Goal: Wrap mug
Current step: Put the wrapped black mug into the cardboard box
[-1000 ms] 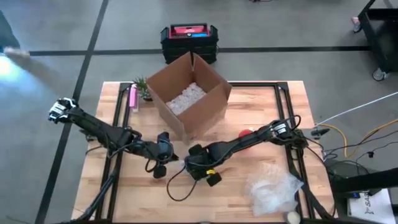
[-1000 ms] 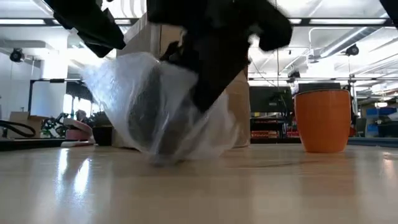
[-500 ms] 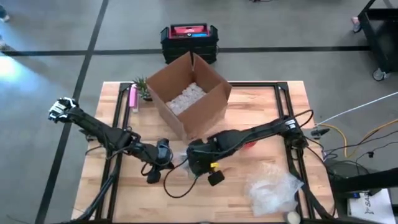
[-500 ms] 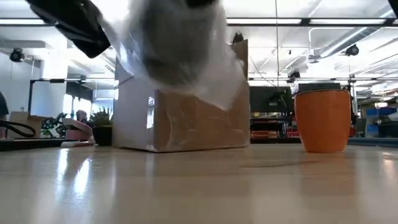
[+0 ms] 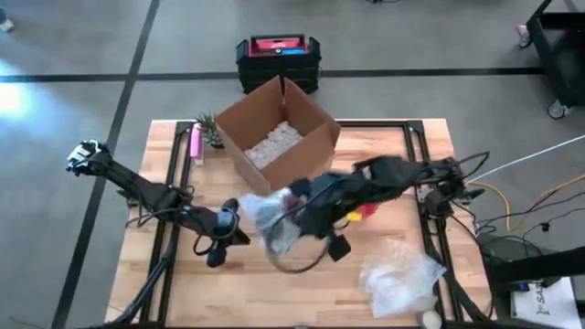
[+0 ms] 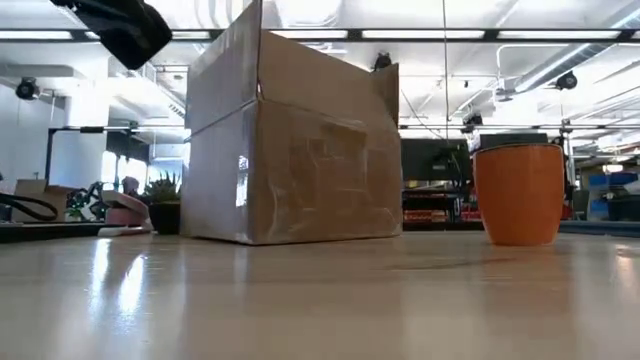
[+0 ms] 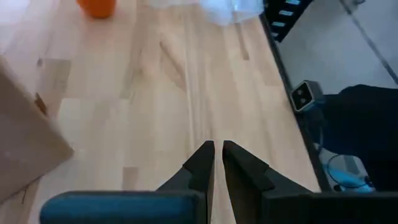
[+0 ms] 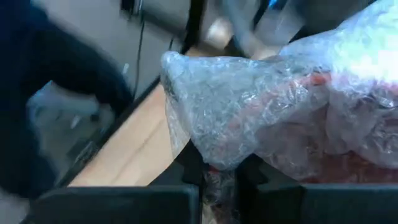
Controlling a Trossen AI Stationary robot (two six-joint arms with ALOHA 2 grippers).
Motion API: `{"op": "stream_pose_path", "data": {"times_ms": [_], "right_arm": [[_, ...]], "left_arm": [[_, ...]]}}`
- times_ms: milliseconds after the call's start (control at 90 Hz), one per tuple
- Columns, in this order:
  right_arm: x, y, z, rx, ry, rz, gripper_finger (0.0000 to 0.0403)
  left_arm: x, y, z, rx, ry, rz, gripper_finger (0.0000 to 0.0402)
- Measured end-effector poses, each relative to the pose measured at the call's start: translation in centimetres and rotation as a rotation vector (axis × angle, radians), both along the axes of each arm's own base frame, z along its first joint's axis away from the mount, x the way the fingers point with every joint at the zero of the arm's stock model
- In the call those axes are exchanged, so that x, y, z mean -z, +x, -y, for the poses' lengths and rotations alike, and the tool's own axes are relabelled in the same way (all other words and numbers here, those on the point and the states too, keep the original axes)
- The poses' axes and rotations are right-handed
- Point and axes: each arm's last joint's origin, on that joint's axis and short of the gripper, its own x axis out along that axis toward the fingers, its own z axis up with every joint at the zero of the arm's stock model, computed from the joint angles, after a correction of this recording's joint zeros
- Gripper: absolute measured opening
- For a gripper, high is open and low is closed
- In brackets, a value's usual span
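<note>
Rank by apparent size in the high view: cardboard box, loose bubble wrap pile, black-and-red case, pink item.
1. cardboard box
2. loose bubble wrap pile and black-and-red case: similar, and the case sits lower on the floor, so unranked
3. pink item

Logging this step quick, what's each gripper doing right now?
Left gripper: shut, holding nothing, above the table.
Right gripper: shut on the bubble-wrapped bundle, lifted.

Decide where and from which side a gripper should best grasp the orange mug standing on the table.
Probably the rim or wall, from above: the orange mug stands upright, mouth up, clear of the cardboard box. No handle shows, so I cannot suggest it.
</note>
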Motion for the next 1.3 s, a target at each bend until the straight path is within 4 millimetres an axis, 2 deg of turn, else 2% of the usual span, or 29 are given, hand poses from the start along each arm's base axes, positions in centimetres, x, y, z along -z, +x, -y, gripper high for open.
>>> {"op": "stream_pose_path", "data": {"times_ms": [89, 133, 333, 433, 567, 711, 844, 933, 1133, 1300], "right_arm": [[-1.8, -0.5, 2.6, 0.076, -0.008, 0.102, 0.0016], [-2.1, -0.3, 4.2, 0.130, -0.009, 0.118, 0.0016], [-0.7, 2.5, 11.8, 0.393, 0.066, 0.126, 0.0011], [0.9, 3.5, 16.2, 0.530, 0.131, 0.076, 0.0011], [4.3, 4.5, 21.5, 0.707, 0.171, -0.046, 0.0011], [7.4, 5.1, 25.3, 0.792, 0.196, -0.146, 0.0011], [11.9, 6.8, 26.8, 0.811, 0.195, -0.286, 0.0010], [14.5, 8.0, 26.7, 0.799, 0.221, -0.355, 0.0010], [17.7, 9.2, 26.4, 0.758, 0.261, -0.461, 0.0015], [18.7, 8.8, 26.5, 0.806, 0.243, -0.542, 0.0079]], "left_arm": [[0.0, -0.2, -0.1, -0.001, 0.006, -0.010, 0.0020], [0.0, -0.3, -0.2, -0.002, 0.011, -0.017, 0.0020], [0.3, -0.1, -0.2, -0.025, 0.023, -0.025, 0.0020], [0.8, 0.0, -0.1, -0.028, 0.035, -0.043, 0.0020], [1.4, 0.3, 0.0, -0.042, 0.039, -0.070, 0.0020], [1.8, 0.6, 0.2, -0.046, 0.046, -0.090, 0.0020], [2.1, 0.7, 0.2, -0.046, 0.053, -0.099, 0.0020], [2.1, 0.7, 0.3, -0.048, 0.052, -0.102, 0.0020], [2.1, 0.7, 0.3, -0.062, 0.038, -0.104, 0.0020], [2.1, 0.7, 0.2, -0.073, 0.044, -0.101, 0.0020]]}}
